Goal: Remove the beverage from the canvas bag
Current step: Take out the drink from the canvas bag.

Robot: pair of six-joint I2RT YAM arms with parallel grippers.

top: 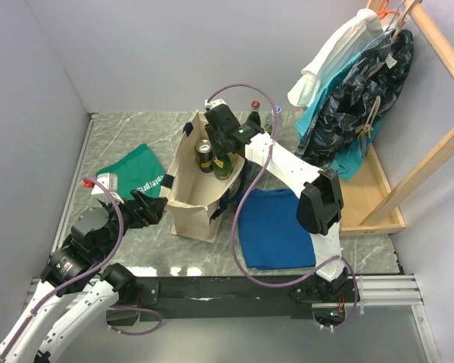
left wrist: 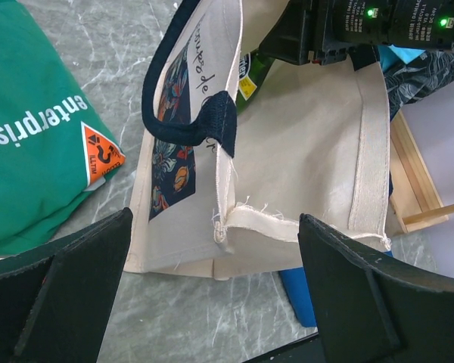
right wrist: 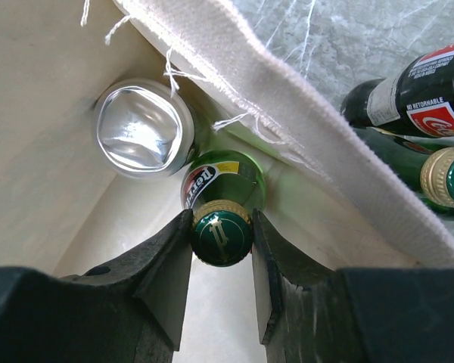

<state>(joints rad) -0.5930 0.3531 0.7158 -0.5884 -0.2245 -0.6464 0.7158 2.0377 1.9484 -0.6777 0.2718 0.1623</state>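
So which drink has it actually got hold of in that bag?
Look inside the tall cream canvas bag with navy handles. The right arm's fingers pinch a green glass bottle at its top. Its only neighbour in there is a silver-topped can.

Body of green bottle [right wrist: 223, 189] mostly hidden inside canvas bag [right wrist: 287, 106], cola bottle [right wrist: 408, 91] cut off at edge

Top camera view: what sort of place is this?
Probably a lab test booth, not a home: plain walls box in a marble-look table, robot arms are bolted at its near edge, and a canvas bag and clothes rack look like props.
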